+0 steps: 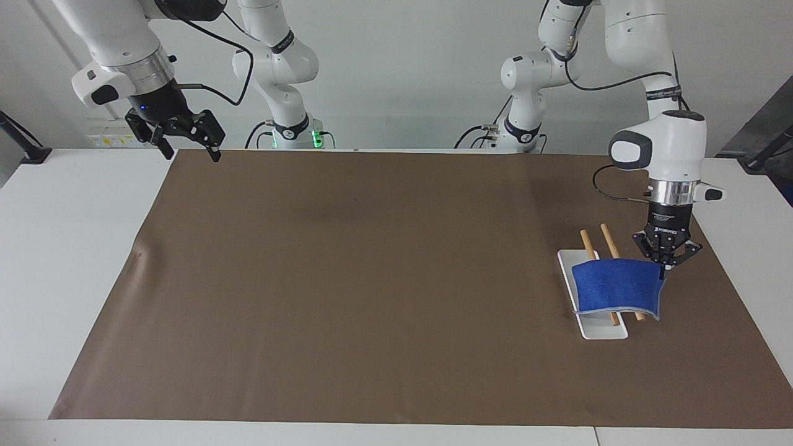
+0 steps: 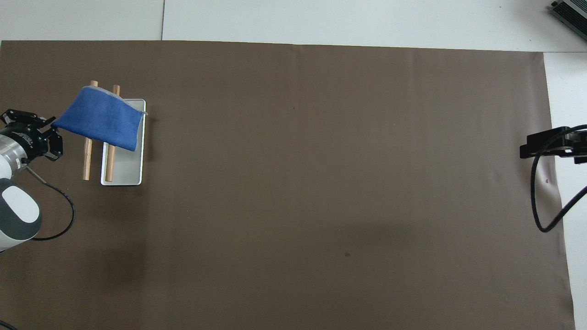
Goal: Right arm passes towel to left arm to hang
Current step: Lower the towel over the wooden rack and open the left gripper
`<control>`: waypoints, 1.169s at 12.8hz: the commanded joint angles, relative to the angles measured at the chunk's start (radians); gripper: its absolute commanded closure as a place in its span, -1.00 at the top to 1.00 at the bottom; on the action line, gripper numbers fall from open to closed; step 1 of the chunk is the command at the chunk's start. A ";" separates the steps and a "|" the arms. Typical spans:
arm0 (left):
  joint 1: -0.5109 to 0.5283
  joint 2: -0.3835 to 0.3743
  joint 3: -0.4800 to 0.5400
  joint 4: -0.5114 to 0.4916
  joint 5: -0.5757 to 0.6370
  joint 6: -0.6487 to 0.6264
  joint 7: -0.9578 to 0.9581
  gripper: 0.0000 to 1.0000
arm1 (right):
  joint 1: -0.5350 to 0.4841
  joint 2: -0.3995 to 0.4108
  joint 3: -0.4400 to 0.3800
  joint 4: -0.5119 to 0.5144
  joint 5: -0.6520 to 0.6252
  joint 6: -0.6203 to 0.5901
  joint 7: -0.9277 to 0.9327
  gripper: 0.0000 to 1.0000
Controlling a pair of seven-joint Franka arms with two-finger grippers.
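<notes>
The towel (image 1: 616, 286) is bright blue with a pale edge and drapes across the two wooden rods (image 1: 611, 241) of a small rack at the left arm's end of the table. In the overhead view the towel (image 2: 102, 120) covers the rods' middle. My left gripper (image 1: 665, 265) points down at a slant beside the rack, shut on the towel's upper corner, which still stretches toward my left gripper (image 2: 32, 134). My right gripper (image 1: 189, 139) hangs open and empty over the mat's corner at the right arm's end, and the right arm waits there.
The rack stands on a white rectangular base (image 1: 606, 329), whose bare end (image 2: 123, 176) shows nearer the robots. A brown mat (image 1: 372, 279) covers most of the white table. The right arm's black cable (image 2: 543, 197) loops over the mat's edge.
</notes>
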 commanded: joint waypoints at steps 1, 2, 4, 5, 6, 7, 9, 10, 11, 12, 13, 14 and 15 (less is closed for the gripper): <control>0.027 -0.041 -0.006 -0.030 0.002 -0.036 -0.007 1.00 | -0.024 -0.038 0.005 -0.049 -0.008 0.002 -0.051 1.00; 0.029 -0.039 -0.006 -0.021 0.002 -0.047 -0.006 1.00 | -0.024 -0.038 0.005 -0.049 -0.008 0.002 -0.051 1.00; 0.030 -0.033 -0.005 0.010 0.002 -0.084 0.049 1.00 | -0.024 -0.038 0.005 -0.049 -0.008 0.004 -0.051 1.00; 0.030 -0.030 -0.003 0.030 0.005 -0.099 0.080 1.00 | -0.024 -0.038 0.005 -0.049 -0.008 0.002 -0.051 1.00; 0.030 -0.029 0.002 0.049 0.011 -0.114 0.132 1.00 | -0.024 -0.038 0.005 -0.050 -0.008 0.002 -0.051 1.00; 0.021 -0.029 0.000 0.057 0.012 -0.121 0.204 1.00 | -0.024 -0.038 0.005 -0.049 -0.008 0.002 -0.049 1.00; 0.004 -0.030 0.000 0.091 0.012 -0.124 0.325 1.00 | -0.022 -0.038 0.005 -0.050 -0.008 0.004 -0.041 1.00; -0.008 -0.033 -0.001 0.120 0.016 -0.136 0.350 1.00 | -0.021 -0.039 0.007 -0.049 -0.008 0.004 -0.031 1.00; -0.025 -0.035 -0.001 0.160 0.040 -0.171 0.379 1.00 | -0.019 -0.039 0.007 -0.049 -0.008 0.002 -0.025 1.00; -0.046 -0.038 -0.003 0.191 0.100 -0.218 0.413 1.00 | -0.021 -0.039 0.008 -0.045 -0.008 0.002 -0.023 1.00; -0.082 -0.044 -0.003 0.206 0.170 -0.249 0.445 1.00 | -0.021 -0.039 0.007 -0.044 -0.008 0.001 -0.023 1.00; -0.112 -0.051 -0.003 0.211 0.229 -0.254 0.470 1.00 | -0.021 -0.039 0.007 -0.041 -0.008 -0.001 -0.023 1.00; -0.143 -0.062 -0.005 0.211 0.278 -0.256 0.496 1.00 | -0.022 -0.039 0.005 -0.038 -0.008 -0.002 -0.023 1.00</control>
